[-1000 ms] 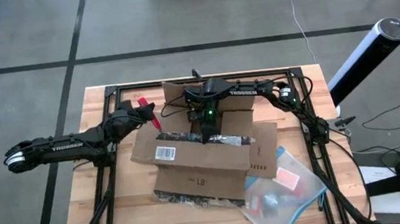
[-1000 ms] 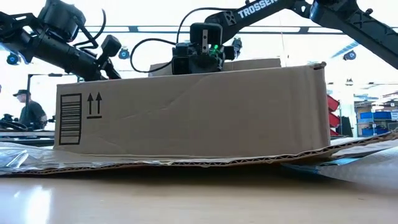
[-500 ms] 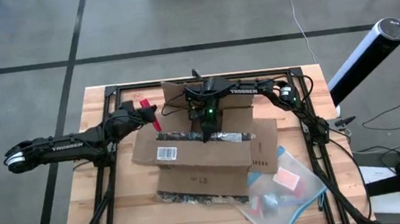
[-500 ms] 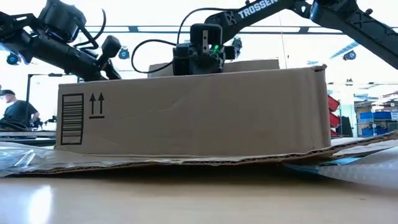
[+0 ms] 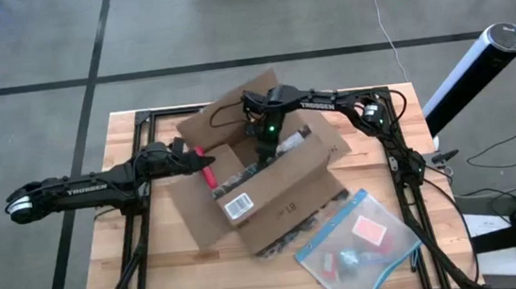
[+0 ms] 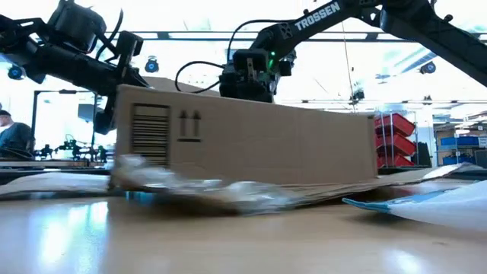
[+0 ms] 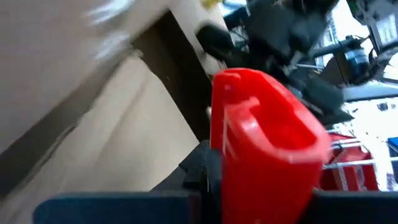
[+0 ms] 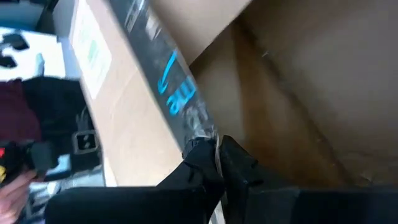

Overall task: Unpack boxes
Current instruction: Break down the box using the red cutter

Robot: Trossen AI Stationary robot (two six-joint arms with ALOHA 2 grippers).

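From the high view, you have the box (image 5: 267, 186) lying near the middle of the table (image 5: 137, 270), open, its long axis running diagonally from the near-left corner toward the far-right corner, with the white barcode label (image 5: 238, 206) on the side facing the near edge. Flaps splay out on the left and toward the far edge. Your right gripper (image 5: 266, 156) reaches down at the box's near wall; your left gripper (image 5: 193, 160) sits at the box's left end carrying the red tool (image 5: 206, 171). The clear pouch (image 5: 357, 239) lies near the near-right corner, just beside the box.

From the low view, the box (image 6: 243, 141) stands with its printed arrows upright, so the opening faces up. Its walls look thin and stiff, the load probably light; expect it to slide on the smooth wood if you push it.

In the left wrist view, the fingers are closed on the red tool (image 7: 264, 146), which points at the cardboard wall.

In the right wrist view, the right fingers (image 8: 205, 163) look pinched narrowly on the top edge of a wall beside the shiny tape (image 8: 165, 81). That rim is a sound place to grip: stiff along its length, though the tape is slick, so take the bare cardboard.
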